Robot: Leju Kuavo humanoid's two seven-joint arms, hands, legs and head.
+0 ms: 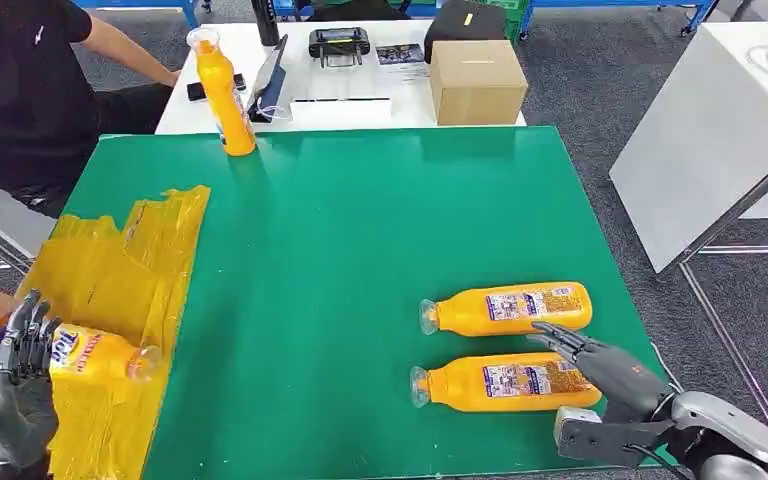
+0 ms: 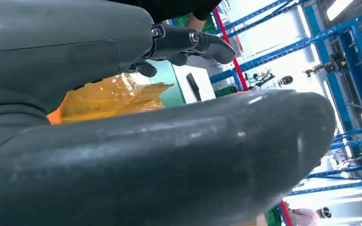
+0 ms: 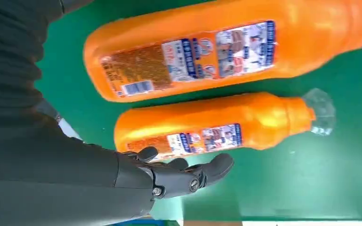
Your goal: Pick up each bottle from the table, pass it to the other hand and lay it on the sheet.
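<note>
Over the crinkled yellow sheet at the mat's left edge, the left hand hovers open and empty; an orange bottle lies on the plastic. An upright bottle stands at the far edge of the green mat. To the right, two bottles lie side by side, and the right hand reaches between them, fingers extended and slightly apart, holding nothing.

A cardboard box and a black controller sit on the white desk; a person sits alongside.
</note>
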